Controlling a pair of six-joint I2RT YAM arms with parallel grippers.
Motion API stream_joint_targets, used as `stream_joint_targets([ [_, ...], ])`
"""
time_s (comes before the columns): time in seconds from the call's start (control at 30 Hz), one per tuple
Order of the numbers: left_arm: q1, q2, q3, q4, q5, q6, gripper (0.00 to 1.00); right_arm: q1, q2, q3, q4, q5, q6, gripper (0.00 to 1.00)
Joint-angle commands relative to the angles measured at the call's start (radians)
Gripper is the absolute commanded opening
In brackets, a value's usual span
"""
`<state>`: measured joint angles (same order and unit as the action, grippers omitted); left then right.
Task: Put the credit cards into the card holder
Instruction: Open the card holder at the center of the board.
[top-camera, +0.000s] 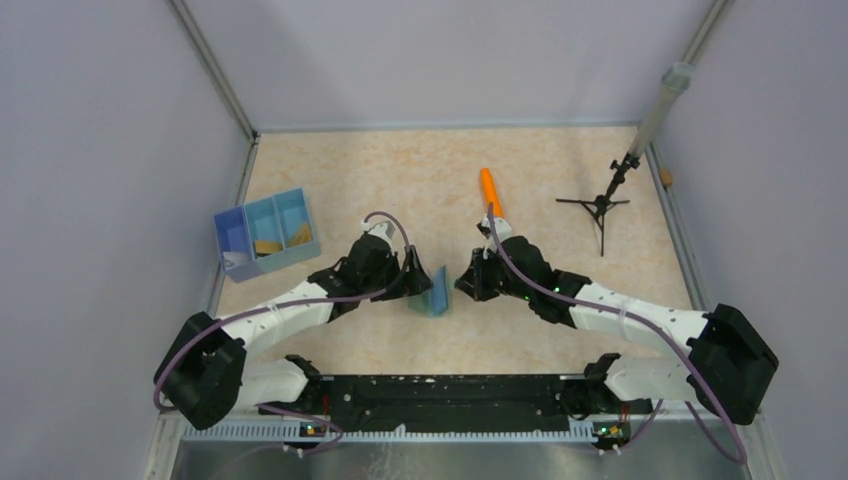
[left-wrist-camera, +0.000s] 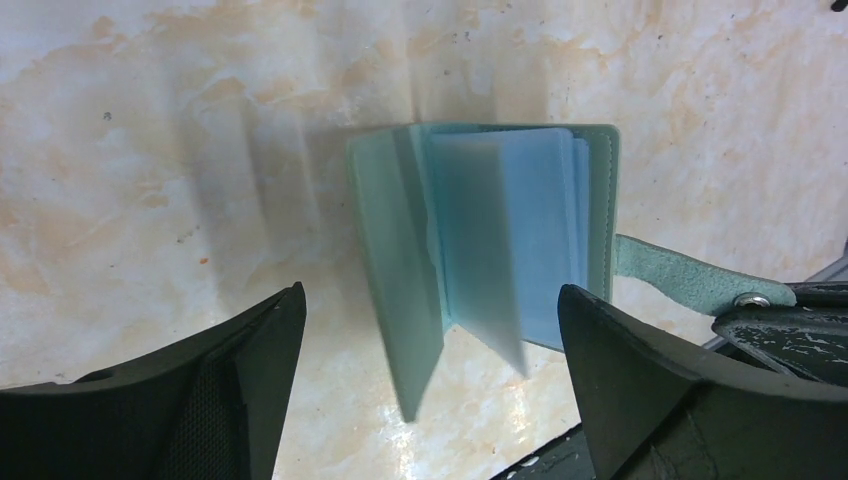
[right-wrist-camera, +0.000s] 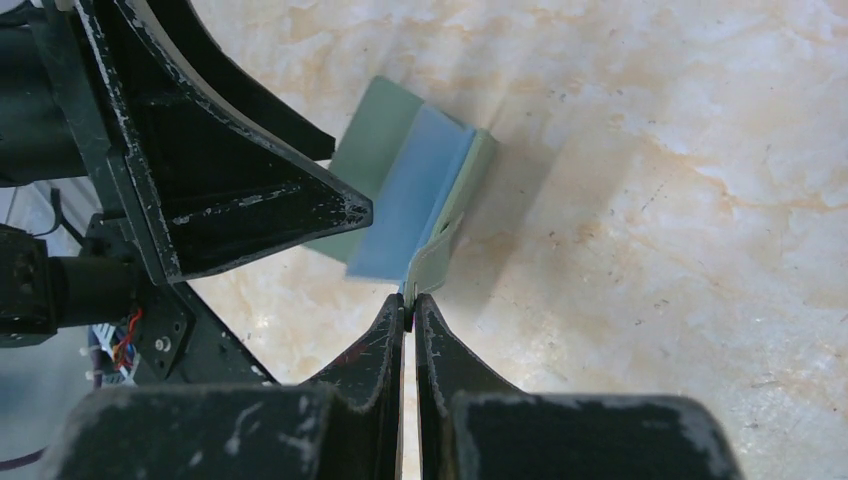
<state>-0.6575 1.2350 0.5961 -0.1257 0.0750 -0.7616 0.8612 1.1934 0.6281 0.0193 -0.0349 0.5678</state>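
The card holder (top-camera: 434, 292) hangs open in the air above the table between my two grippers, grey-green outside with pale blue sleeves fanned out (left-wrist-camera: 500, 240). My left gripper (left-wrist-camera: 432, 300) is open wide just in front of it, touching nothing. My right gripper (right-wrist-camera: 410, 300) is shut on the holder's strap (left-wrist-camera: 690, 280), close to its small stud. In the top view the left gripper (top-camera: 418, 282) and right gripper (top-camera: 465, 285) face each other across the holder. Gold-tan credit cards (top-camera: 268, 246) lie in the blue tray at the left.
The blue three-compartment tray (top-camera: 231, 232) sits near the left wall. An orange cylinder (top-camera: 491, 191) lies behind the right arm. A black tripod stand (top-camera: 600, 205) with a grey rod stands at the back right. Walls enclose the table.
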Motion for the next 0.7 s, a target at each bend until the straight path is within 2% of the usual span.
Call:
stream_joint_targets([
  [0.0,-0.004,-0.037,-0.042,0.112,0.032,-0.041,0.98,-0.003,-0.022,0.031,0.039,-0.039,-0.012,0.0],
  [0.2,-0.004,0.017,-0.039,0.211,0.08,-0.07,0.98,-0.001,-0.012,0.024,0.049,-0.054,-0.008,0.0],
  [0.67,-0.004,0.091,-0.019,0.217,0.094,-0.048,0.98,0.002,-0.029,0.018,0.037,-0.049,-0.013,0.0],
])
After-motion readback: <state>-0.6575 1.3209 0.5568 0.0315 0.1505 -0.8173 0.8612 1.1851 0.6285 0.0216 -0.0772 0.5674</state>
